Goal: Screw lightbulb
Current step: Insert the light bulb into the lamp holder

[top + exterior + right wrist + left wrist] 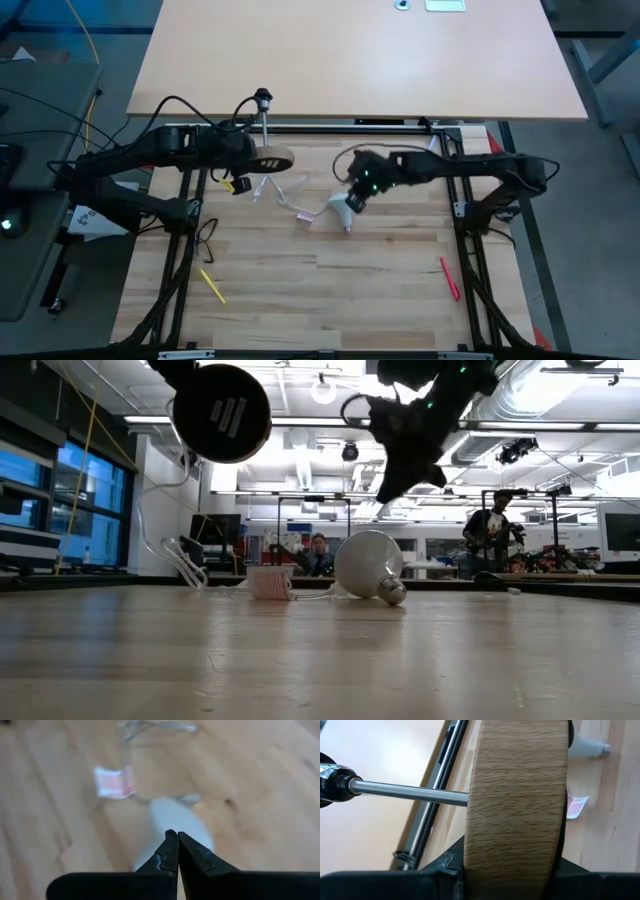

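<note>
The white lightbulb (342, 208) lies on its side on the wooden table, its grey screw base (393, 595) toward the near edge. It also shows in the low view (365, 563) and, blurred, in the right wrist view (175, 822). My right gripper (358, 190) is shut and empty just above the bulb, apart from it in the low view (400, 475). My left gripper (245, 155) is shut on a round wooden lamp base (270, 158), which has a thin metal stem (410, 792) and a black socket (263, 97). My left gripper pinches the wooden disc across its two flat faces, one finger on each face, beside the rim (515, 865). The disc is lifted clear and stands on edge, its black underside (220, 412) facing the near side. The stem lies about level, pointing toward the table's far edge.
A clear cord with a pink-and-white tag (305, 213) lies left of the bulb. A yellow pen (212, 285) lies near left and a red pen (449, 278) near right. A second tabletop (350, 60) adjoins the far side. People (318, 552) show in the room behind.
</note>
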Robot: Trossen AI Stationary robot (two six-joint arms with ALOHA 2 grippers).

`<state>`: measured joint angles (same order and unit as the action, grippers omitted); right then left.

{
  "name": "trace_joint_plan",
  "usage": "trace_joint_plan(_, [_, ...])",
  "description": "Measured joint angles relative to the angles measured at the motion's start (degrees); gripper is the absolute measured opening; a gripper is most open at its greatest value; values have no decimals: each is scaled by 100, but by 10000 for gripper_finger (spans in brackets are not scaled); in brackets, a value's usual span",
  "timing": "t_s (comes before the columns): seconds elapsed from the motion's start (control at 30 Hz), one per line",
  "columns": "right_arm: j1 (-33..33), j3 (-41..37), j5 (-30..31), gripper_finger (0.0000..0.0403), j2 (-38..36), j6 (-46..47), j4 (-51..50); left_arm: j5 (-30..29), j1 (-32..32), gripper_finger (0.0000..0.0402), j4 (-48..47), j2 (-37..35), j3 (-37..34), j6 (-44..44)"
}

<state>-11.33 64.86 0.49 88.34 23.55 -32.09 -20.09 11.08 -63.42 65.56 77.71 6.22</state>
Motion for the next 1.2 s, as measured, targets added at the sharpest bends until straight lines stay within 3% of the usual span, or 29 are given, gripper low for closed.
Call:
trace_joint_plan(0.23, [-873,-4,-826,0,485,-309,110,-286,-290,108,-11,0,0,-764])
trace_joint_plan(0.6, [-994,-4,-1414,0,594,-890,94,-792,-753,108,6,152,-2,-1679])
trace_joint_plan(1.2, [-819,-11,-1399,0,926,-861,-222,-1359,-1594,108,59,616,-7,-2676])
